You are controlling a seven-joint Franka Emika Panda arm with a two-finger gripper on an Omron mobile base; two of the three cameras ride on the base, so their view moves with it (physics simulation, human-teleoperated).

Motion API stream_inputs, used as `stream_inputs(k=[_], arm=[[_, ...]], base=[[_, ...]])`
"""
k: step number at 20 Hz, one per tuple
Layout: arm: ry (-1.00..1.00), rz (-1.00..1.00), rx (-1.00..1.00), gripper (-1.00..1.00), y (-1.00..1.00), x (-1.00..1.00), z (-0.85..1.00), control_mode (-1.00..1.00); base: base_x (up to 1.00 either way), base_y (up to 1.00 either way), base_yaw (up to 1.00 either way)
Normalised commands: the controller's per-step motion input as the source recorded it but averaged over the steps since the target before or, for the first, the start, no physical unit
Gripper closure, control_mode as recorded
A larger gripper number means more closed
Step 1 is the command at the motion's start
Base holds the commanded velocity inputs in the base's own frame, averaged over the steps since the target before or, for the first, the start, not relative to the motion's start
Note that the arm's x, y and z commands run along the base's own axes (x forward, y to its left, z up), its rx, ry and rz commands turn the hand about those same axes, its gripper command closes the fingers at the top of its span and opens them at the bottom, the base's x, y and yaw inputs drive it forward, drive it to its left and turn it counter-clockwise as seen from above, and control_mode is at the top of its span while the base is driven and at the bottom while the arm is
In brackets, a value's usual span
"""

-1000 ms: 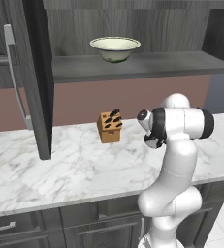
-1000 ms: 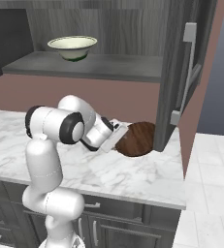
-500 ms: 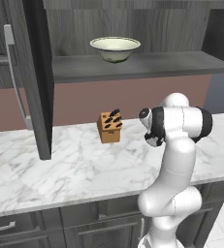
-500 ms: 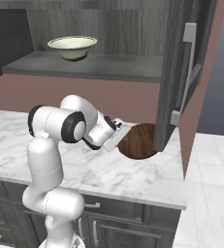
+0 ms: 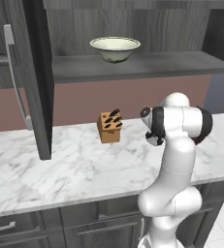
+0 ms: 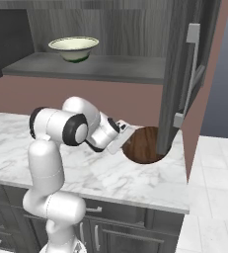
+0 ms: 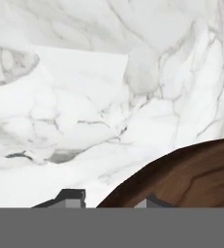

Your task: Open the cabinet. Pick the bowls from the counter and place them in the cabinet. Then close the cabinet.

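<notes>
**Hand view: tool straddling the wooden bowl's rim**

Hand view puts my tool (image 7: pixel 111 199) right at the edge of the wooden bowl (image 7: pixel 181 177): one dark fingertip sits outside the rim over the marble, the other shows against the brown inside. The jaws look narrowed around that rim, but I cannot tell from here whether they have actually bitten, so I treat the grip as unconfirmed.

From the right base view, the wooden bowl (image 6: pixel 144 144) rests on the table (image 6: pixel 150 183) near its right end, just beside the lower edge of the open cabinet door (image 6: pixel 184 79), with the tool (image 6: pixel 127 138) reaching down at its near-left rim. The cream bowl (image 6: pixel 74 48) already stands on the cabinet shelf (image 6: pixel 110 71); a knife block (image 5: pixel 109 127) stands well apart to the left.

I judge this bowl to be stiff, light and not fragile, though smooth wood can slip. The thin rim is the only sensible hold, one finger inside and one outside. Held by one edge, it will probably hang tilted and could pivot in the grip, so I would lift slowly and keep clear of the door nearby.
</notes>
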Motion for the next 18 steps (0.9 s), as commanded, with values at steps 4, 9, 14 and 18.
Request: stream_inputs(k=[4, 9, 14, 18], arm=[[0.0, 0.0, 0.0, 1.0, -0.02, -0.14, 0.1, -1.0], [0.0, 0.08, -0.01, 1.0, 0.09, -0.41, 0.21, -1.0], [0.0, 0.21, -0.07, 1.0, 0.57, -0.51, 0.2, -1.0], [0.03, 0.31, -0.11, 1.0, 0.71, -0.62, 0.35, -1.0]], base=[[0.0, 0.0, 0.0], [0.0, 0.0, 0.0], [0.0, 0.0, 0.0], [0.0, 0.0, 0.0]])
